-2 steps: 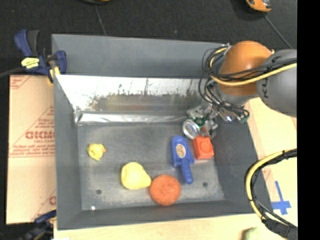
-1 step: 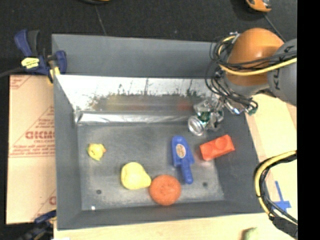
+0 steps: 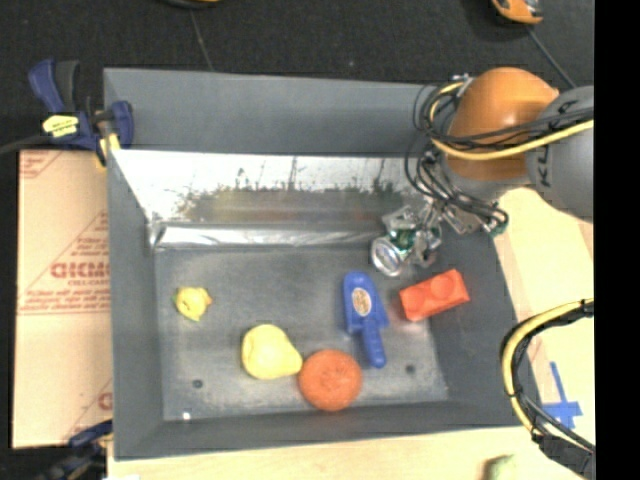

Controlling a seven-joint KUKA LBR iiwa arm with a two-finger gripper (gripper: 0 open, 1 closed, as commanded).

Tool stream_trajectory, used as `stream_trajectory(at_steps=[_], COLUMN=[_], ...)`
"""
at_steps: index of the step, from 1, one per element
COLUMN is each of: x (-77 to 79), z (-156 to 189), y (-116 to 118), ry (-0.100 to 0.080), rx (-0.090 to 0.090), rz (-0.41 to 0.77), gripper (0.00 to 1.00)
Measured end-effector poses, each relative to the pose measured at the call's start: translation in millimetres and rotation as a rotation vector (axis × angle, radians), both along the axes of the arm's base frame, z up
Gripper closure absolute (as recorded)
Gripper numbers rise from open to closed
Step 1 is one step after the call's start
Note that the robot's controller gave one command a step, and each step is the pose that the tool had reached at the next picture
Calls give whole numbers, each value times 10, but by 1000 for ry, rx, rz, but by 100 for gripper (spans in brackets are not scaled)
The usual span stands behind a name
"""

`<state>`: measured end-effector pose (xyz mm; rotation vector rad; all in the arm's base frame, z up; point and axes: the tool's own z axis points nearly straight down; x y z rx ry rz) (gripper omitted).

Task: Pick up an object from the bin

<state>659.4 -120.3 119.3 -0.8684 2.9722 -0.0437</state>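
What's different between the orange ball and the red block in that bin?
The orange ball is round; the red block is boxy with flat faces. The ball lies by the bin's near wall beside a yellow lump; the block lies farther right, close by the gripper. Both rest on the bin floor.
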Motion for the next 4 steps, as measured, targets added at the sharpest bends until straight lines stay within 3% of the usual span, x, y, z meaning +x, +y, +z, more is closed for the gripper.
stream_trajectory(at_steps=[1, 2, 3, 4], x=[27, -18, 53, -12], z=[1095, 249, 1355, 774], y=[-14, 1, -28, -7], ry=[-12, 6, -28, 4], rx=[-3, 3, -4, 4], rz=[-3, 1, -7, -3], gripper=[100, 100, 100, 100])
